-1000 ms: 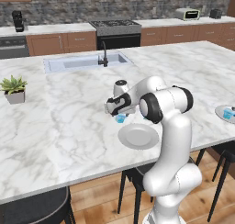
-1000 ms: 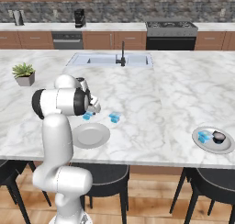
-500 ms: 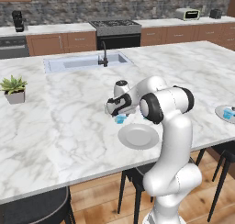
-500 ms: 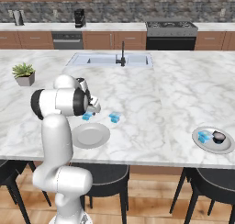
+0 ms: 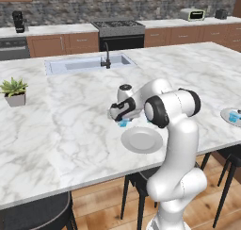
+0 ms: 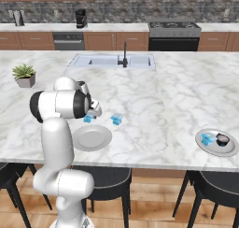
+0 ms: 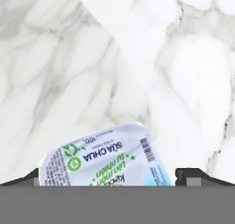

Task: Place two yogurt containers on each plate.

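Marble island counter carries everything. One yogurt cup sits between the spread-open fingers of the gripper, just beyond the near empty plate. A second cup lies just right of it. Far right, another plate holds a third cup beside a dark item.

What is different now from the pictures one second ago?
The gripper moved down slightly. The gripper hangs open over the same yogurt cup on the counter, not holding it. The near plate is bare, the second cup lies beside it, and the far plate keeps its cup.
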